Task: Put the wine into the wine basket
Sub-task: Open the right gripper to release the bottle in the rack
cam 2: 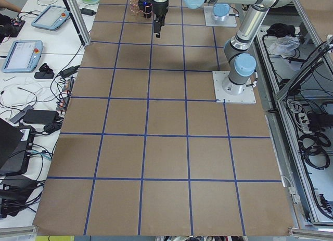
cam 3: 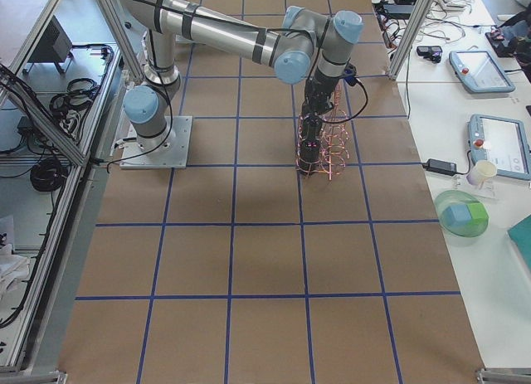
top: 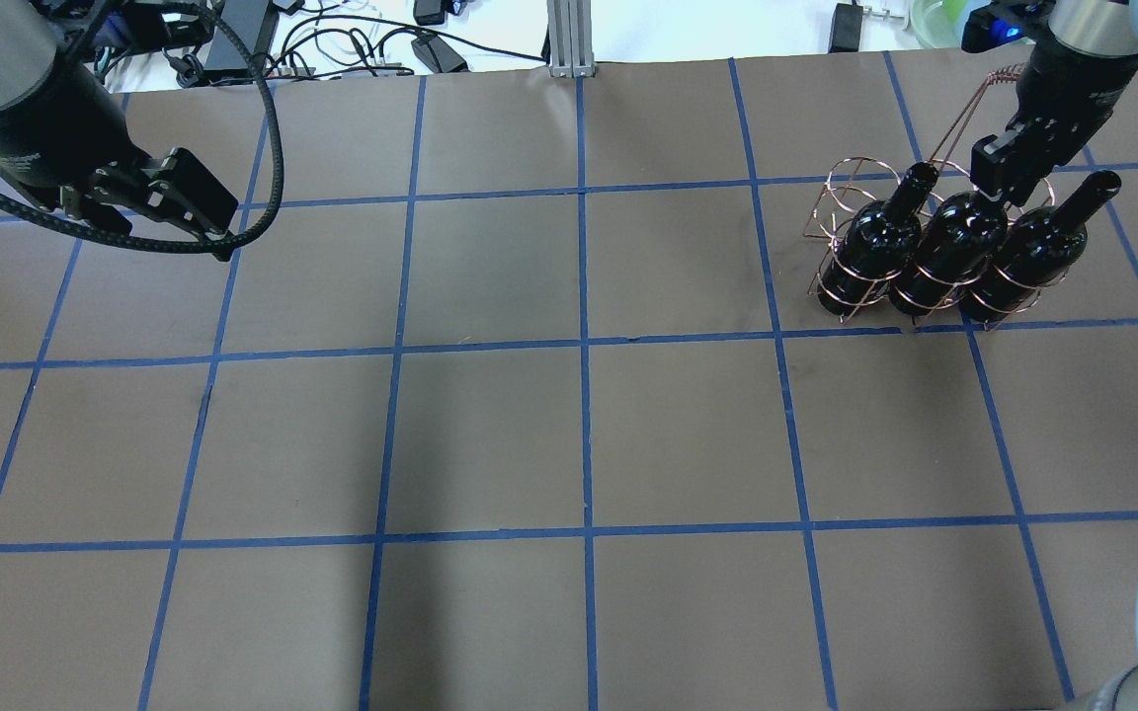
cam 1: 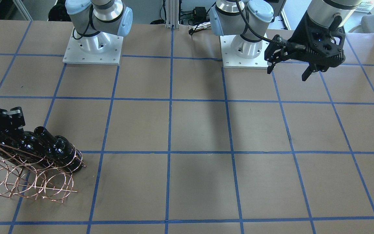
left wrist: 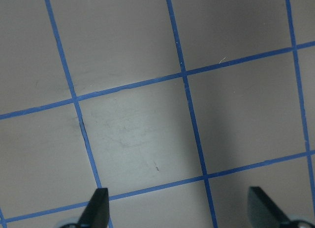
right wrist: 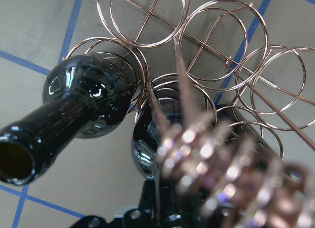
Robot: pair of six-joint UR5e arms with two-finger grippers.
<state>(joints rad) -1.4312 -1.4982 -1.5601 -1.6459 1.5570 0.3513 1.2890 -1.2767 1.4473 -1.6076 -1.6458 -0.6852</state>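
**Release hazards: wine seated in basket, right gripper on neck**

**Position.** The wine [top: 954, 247] stands in the middle loop of the basket [cam 1: 31, 182], in the row nearest the robot. Two more bottles [top: 870, 247] fill the loops on either side and touch it at the shoulders. The farther loops are empty. The basket sits on the table [top: 579, 434], on the robot's right side.

**Hazards.**
- Snagging: the handle [top: 969, 117] rises just beside the right gripper [top: 1009, 168]. A sideways or tilted retreat could catch the wire and drag or tip the light basket with all three bottles.
- Early lift: raising the arm before the fingers let go would pull the wine back out, and possibly lift the basket with it.
- Neck strike: the neighbouring necks are close. Wide-opening fingers or a skewed exit could knock one.
- Unseated base: no view shows the bottle's foot. If it rests on a wire rather than the table, it may drop or lean once let go.

**Arm pose.** The right arm reaches out over the basket with the wrist pointing down. Its gripper appears clenched on the wine's neck, and the right wrist view shows the neck running up into it. The left arm hangs above the table's far-left area, well apart from the basket. The left gripper [cam 1: 287, 73] has its jaws spread and holds nothing.
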